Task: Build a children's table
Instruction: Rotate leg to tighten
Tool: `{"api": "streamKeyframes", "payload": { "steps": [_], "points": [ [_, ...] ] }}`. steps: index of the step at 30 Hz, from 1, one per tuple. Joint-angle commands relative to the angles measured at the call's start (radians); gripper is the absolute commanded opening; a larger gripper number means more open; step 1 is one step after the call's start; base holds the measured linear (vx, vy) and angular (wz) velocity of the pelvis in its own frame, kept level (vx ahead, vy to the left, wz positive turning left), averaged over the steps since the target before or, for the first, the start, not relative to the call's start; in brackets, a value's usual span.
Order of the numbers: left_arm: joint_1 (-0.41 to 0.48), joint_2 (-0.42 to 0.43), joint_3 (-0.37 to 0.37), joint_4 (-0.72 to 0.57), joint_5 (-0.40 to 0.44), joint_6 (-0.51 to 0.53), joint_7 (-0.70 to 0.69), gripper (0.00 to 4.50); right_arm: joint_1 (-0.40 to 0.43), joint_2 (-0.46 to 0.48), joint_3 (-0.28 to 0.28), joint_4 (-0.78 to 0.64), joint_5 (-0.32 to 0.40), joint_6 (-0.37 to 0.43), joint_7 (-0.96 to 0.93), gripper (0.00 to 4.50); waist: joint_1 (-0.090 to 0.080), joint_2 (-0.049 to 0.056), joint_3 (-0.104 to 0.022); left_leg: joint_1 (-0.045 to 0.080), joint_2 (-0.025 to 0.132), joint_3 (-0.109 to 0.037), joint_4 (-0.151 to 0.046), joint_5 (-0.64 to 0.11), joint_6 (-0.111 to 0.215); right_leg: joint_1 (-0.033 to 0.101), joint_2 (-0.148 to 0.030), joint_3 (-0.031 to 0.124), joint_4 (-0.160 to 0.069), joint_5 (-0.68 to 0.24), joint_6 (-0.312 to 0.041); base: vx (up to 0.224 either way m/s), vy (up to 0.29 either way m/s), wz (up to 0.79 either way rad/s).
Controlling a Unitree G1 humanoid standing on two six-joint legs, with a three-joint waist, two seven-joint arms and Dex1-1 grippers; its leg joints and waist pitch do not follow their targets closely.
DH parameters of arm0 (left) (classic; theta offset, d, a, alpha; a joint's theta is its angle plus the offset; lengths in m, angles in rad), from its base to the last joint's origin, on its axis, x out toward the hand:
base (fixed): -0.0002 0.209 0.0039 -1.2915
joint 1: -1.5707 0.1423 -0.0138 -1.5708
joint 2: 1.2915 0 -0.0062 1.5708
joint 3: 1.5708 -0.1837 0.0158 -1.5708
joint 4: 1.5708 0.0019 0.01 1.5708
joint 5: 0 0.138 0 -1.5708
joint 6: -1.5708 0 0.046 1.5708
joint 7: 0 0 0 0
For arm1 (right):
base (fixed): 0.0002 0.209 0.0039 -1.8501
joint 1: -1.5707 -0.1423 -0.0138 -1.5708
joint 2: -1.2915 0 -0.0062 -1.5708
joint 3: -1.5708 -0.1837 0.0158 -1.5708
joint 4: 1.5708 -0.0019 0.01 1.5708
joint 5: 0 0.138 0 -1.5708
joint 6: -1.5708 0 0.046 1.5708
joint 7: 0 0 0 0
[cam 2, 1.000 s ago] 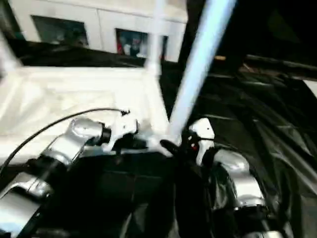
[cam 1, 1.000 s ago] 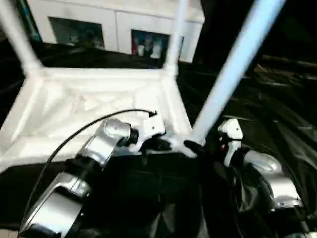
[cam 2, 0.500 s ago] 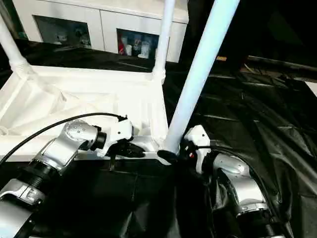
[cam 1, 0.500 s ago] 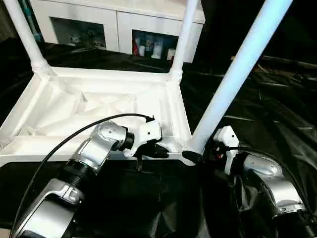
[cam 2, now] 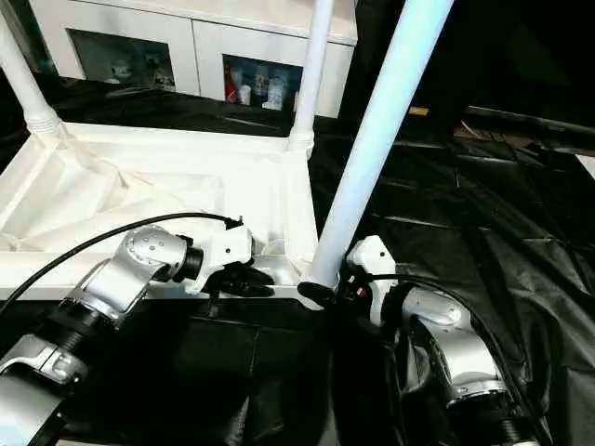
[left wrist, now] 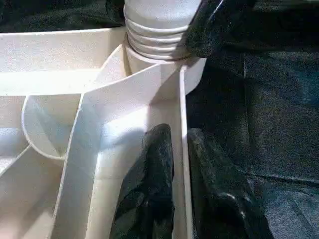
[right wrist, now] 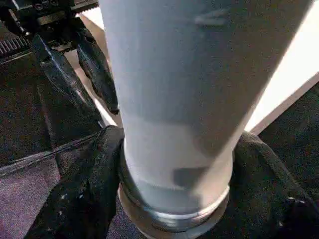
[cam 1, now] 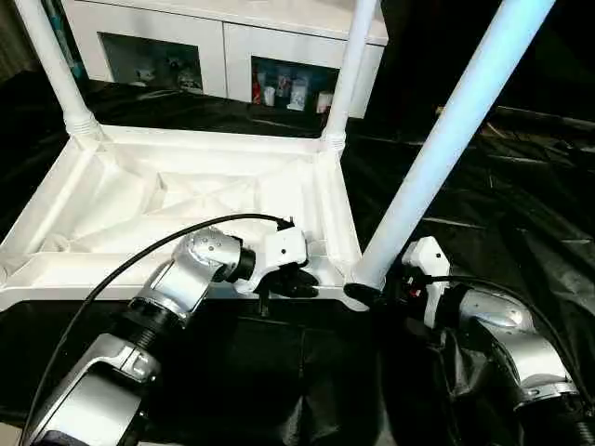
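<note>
The children's table lies upside down on the black cloth, ribbed underside facing up. Two white legs stand in its far corner sockets, one on the left and one on the right. A third leg leans up to the right from the near right corner, its ringed base sitting at that socket. My right gripper is shut on this leg's base, one finger on each side. My left gripper is shut on the table's near rim, just beside that corner.
A white cabinet with glass doors stands behind the work table. Wrinkled black cloth covers the table to the right. A black cable arcs over my left forearm.
The head camera has shifted and steadied from a blurred view. The leaning leg and both grippers keep their places at the near right corner.
</note>
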Motion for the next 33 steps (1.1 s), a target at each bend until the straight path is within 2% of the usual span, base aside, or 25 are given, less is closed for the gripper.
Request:
{"api": "streamKeyframes", "payload": {
  "steps": [1, 2, 5, 20, 22, 23, 24, 26, 27, 31, 33],
  "points": [
    [0.002, 0.0, -0.022, 0.039, 0.025, 0.015, 0.003, 0.4, 0.014, -0.009, 0.007, -0.022, -0.016, -0.001, 0.001, 2.76, -0.001, 0.007, -0.051, 0.015, 0.064, -0.028, -0.069, -0.143, 0.055, 0.045, -0.092, 0.052, -0.069, -0.108, -0.23, 0.0, 0.0, 0.0],
    [0.0, 0.001, -0.023, 0.045, 0.026, 0.017, -0.006, 0.4, 0.016, -0.009, 0.008, -0.022, -0.017, -0.002, 0.001, 2.76, -0.001, 0.008, -0.05, 0.015, 0.064, -0.028, -0.07, -0.144, 0.054, 0.045, -0.092, 0.053, -0.07, -0.109, -0.231, 0.0, 0.0, 0.0],
    [0.001, 0.009, -0.033, 0.042, 0.02, 0.031, -0.043, 0.02, 0.017, -0.01, 0.009, -0.02, -0.018, -0.005, 0.002, 2.76, -0.001, 0.008, -0.051, 0.016, 0.065, -0.029, -0.07, -0.149, 0.05, 0.046, -0.093, 0.052, -0.069, -0.113, -0.234, 0.0, 0.0, 0.0],
    [0.008, 0.01, -0.031, 0.039, 0.017, 0.061, -0.043, 0.0, 0.011, 0.01, 0.002, 0.004, -0.008, 0.015, -0.017, 2.72, -0.001, 0.006, -0.055, 0.015, 0.065, -0.027, -0.068, -0.134, 0.057, 0.048, -0.095, 0.052, -0.067, -0.101, -0.243, 0.0, 0.0, 0.0],
    [0.005, 0.0, -0.019, 0.046, 0.02, 0.079, -0.006, 0.0, 0.011, 0.047, -0.021, 0.041, -0.016, 0.019, -0.096, 2.72, -0.001, 0.009, -0.053, 0.017, 0.066, -0.028, -0.071, -0.154, 0.046, 0.045, -0.096, 0.052, -0.071, -0.135, -0.24, 0.0, 0.0, 0.0],
    [0.004, -0.004, -0.015, 0.048, 0.021, 0.084, 0.006, 0.0, 0.01, 0.058, -0.028, 0.052, -0.019, 0.021, -0.121, 2.72, -0.004, 0.008, -0.052, 0.016, 0.066, -0.029, -0.072, -0.166, 0.04, 0.045, -0.095, 0.052, -0.073, -0.155, -0.237, 0.0, 0.0, 0.0],
    [0.0, -0.017, -0.006, 0.052, 0.024, 0.101, 0.04, 0.0, 0.007, 0.09, -0.045, 0.087, -0.038, 0.012, -0.201, 2.72, -0.007, 0.007, -0.048, 0.019, 0.065, -0.032, -0.077, -0.221, 0.015, 0.042, -0.098, 0.051, -0.085, -0.261, -0.215, 0.0, 0.0, 0.0],
    [-0.004, -0.034, 0.002, 0.058, 0.028, 0.118, 0.076, 0.0, 0.003, 0.123, -0.062, 0.121, -0.051, 0.005, -0.279, 2.72, -0.009, 0.009, -0.047, 0.021, 0.066, -0.034, -0.08, -0.25, -0.001, 0.04, -0.1, 0.052, -0.09, -0.327, -0.198, 0.0, 0.0, 0.0],
    [-0.012, -0.058, 0.013, 0.073, 0.035, 0.141, 0.132, 0.0, -0.005, 0.16, -0.081, 0.153, -0.061, -0.003, -0.36, 2.72, -0.012, 0.012, -0.046, 0.025, 0.067, -0.039, -0.084, -0.288, -0.018, 0.037, -0.102, 0.052, -0.097, -0.393, -0.176, 0.0, 0.0, 0.0],
    [-0.046, -0.133, 0.047, 0.138, 0.044, 0.195, 0.282, 0.0, -0.038, 0.243, -0.103, 0.228, -0.097, -0.031, -0.542, 2.72, -0.026, 0.013, -0.044, 0.031, 0.064, -0.041, -0.085, -0.338, -0.04, 0.026, -0.099, 0.053, -0.105, -0.45, -0.16, 0.0, 0.0, 0.0],
    [-0.058, -0.158, 0.055, 0.164, 0.049, 0.208, 0.335, 0.0, -0.057, 0.274, -0.11, 0.26, -0.107, -0.04, -0.604, 2.72, -0.027, 0.012, -0.045, 0.027, 0.063, -0.045, -0.087, -0.337, -0.036, 0.031, -0.101, 0.052, -0.108, -0.459, -0.148, 0.0, 0.0, 0.0]
  ]
}}
